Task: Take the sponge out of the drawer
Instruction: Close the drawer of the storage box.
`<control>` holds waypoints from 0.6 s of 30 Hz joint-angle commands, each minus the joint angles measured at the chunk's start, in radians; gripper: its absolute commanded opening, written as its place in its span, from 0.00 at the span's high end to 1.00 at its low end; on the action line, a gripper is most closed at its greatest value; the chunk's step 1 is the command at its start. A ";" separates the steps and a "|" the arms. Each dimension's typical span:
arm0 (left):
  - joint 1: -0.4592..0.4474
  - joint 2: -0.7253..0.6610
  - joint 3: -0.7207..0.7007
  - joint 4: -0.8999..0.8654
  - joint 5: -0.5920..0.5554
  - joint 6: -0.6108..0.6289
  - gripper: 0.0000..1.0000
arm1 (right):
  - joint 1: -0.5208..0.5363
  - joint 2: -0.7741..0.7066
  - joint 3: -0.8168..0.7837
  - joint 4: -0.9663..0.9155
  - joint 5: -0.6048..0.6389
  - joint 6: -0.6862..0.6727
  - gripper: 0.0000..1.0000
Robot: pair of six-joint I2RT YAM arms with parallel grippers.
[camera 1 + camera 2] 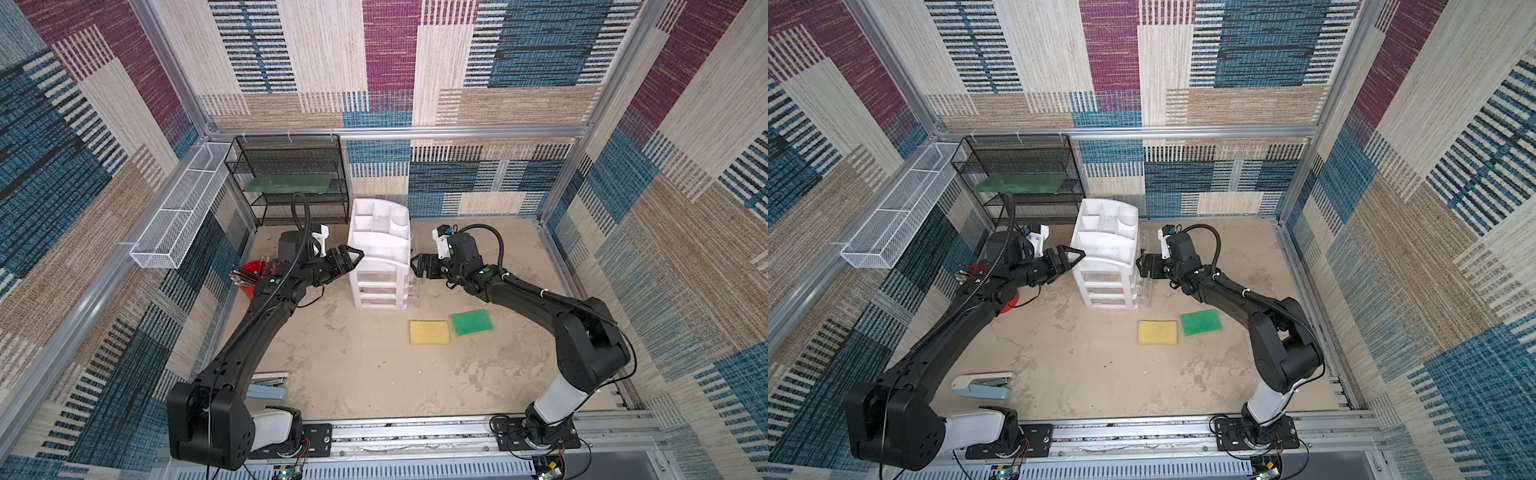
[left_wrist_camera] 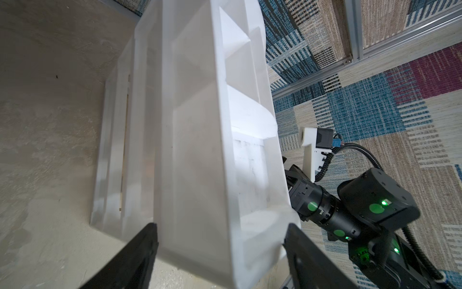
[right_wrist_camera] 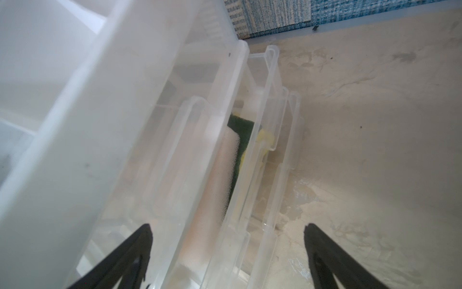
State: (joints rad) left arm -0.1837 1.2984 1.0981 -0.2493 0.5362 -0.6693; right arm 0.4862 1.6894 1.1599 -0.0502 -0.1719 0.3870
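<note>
Straddles drawer (image 1: 382, 266) side with left gripper (image 1: 356, 257), spread wide; holds right gripper (image 1: 415, 266) spread, empty, beside clear trays (image 1: 412, 286) jutting out; shows sponge (image 3: 217, 180) inside one tray.

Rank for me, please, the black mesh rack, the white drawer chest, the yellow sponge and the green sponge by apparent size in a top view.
1. black mesh rack, though farther back
2. white drawer chest
3. yellow sponge and green sponge: about alike, so I leave them tied.
</note>
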 commanded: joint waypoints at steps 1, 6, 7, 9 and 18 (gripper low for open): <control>0.000 -0.016 0.037 -0.013 0.084 -0.044 0.11 | 0.008 0.001 0.014 0.020 0.027 -0.002 0.04; -0.010 -0.082 0.082 -0.116 0.095 -0.092 0.00 | 0.006 -0.035 0.008 -0.003 0.086 0.013 0.05; -0.010 -0.099 0.089 -0.143 0.093 -0.100 0.00 | 0.005 -0.046 0.007 -0.010 0.101 0.014 0.05; -0.010 -0.134 0.101 -0.188 0.082 -0.104 0.00 | 0.006 -0.071 0.006 -0.025 0.146 0.015 0.05; 0.008 -0.273 0.002 -0.144 0.130 -0.170 0.00 | -0.020 -0.139 -0.015 -0.041 0.274 -0.002 0.05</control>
State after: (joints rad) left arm -0.1841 1.0382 1.1187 -0.4229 0.6186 -0.7979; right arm 0.4721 1.5585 1.1446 -0.0788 0.0357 0.3950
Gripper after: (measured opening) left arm 0.997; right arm 0.952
